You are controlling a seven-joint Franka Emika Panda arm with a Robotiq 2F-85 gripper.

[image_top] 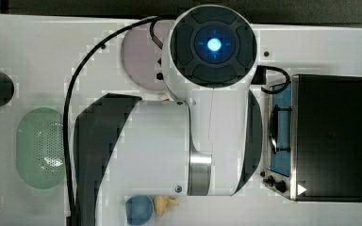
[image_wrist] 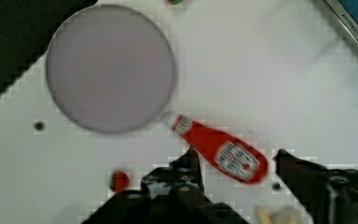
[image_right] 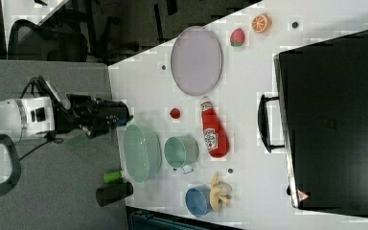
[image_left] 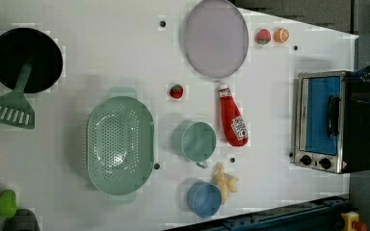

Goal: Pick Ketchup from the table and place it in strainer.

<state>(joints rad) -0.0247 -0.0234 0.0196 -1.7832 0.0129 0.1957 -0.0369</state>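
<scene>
While the end effector (image_wrist: 235, 156) hangs open above the surface (image_wrist: 270, 70), the ketchup (image_wrist: 219, 150) lies flat far below its fingers (long axis oblique to them).

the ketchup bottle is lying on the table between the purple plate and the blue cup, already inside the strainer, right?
Not inside the strainer. The left view shows the ketchup bottle lying on the bare table, apart from the empty strainer. It does lie between the purple plate and the blue cup.

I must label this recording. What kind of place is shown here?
Probably a robot lab's play-kitchen bench: a white table with a toy oven, a ketchup bottle, a strainer, and an office chair nearby.
</scene>
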